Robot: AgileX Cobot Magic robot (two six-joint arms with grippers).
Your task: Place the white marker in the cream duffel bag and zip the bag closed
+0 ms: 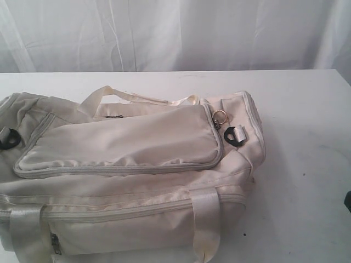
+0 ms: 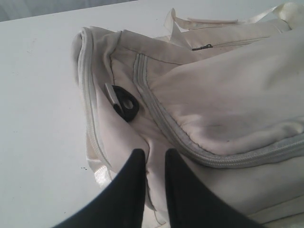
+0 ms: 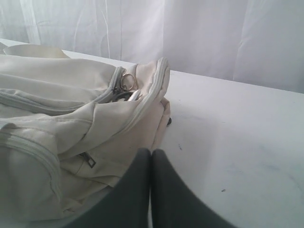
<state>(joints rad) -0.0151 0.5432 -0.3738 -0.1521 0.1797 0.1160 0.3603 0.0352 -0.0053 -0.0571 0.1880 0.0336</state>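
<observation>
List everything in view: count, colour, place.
cream duffel bag: 1, cream, on the table, top flap looks zipped
black strap loops: 2, black, one at each bag end
metal ring: 1, silver, on the top zip
white marker: 0, not in view
table: 1, white, under the bag
curtain: 1, white, behind the table
left gripper: 1, black, partly open, empty, above the bag's left end
right gripper: 1, black, shut, empty, by the other end

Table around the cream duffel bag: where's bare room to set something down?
Bare table is on the right arm's side, past the key ring end of the cream duffel bag. A thin strip runs between bag and curtain. The bag crowds the left and front.
</observation>
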